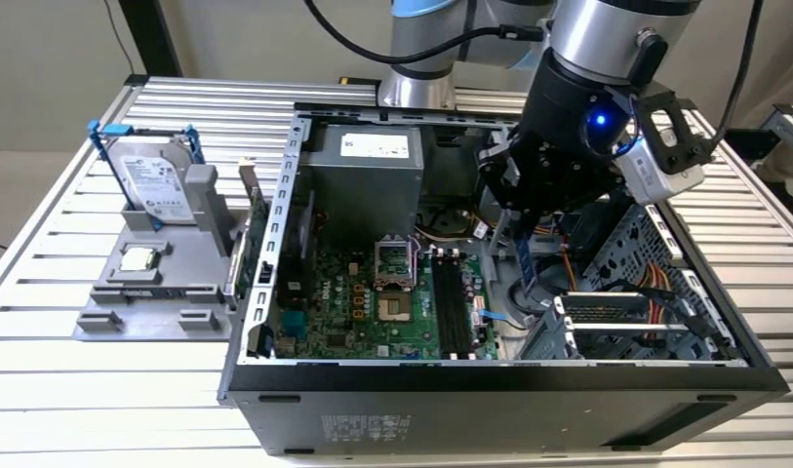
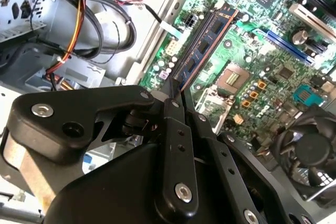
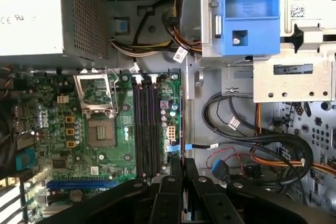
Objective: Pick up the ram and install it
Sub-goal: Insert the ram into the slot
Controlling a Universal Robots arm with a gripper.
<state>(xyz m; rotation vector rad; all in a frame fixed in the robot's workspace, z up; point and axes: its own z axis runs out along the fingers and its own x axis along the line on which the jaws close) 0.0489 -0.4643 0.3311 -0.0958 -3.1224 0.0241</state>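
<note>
One gripper [image 2: 178, 90], clamped tight on one end of the ram [image 2: 207, 40], hangs inside the open computer case [image 1: 500, 380]. Its bluish-green stick sits above the edge of the motherboard [image 3: 126, 153], just beside the black slots [image 3: 146, 124], not seated.

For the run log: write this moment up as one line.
gripper: shut on ram | ram: held inside case, beside black slots | slots: empty | install: not done

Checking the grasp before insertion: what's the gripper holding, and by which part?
The long, thin bluish-green ram stick with dark chips, pinched across its flat faces at one end by the gripper.
</note>
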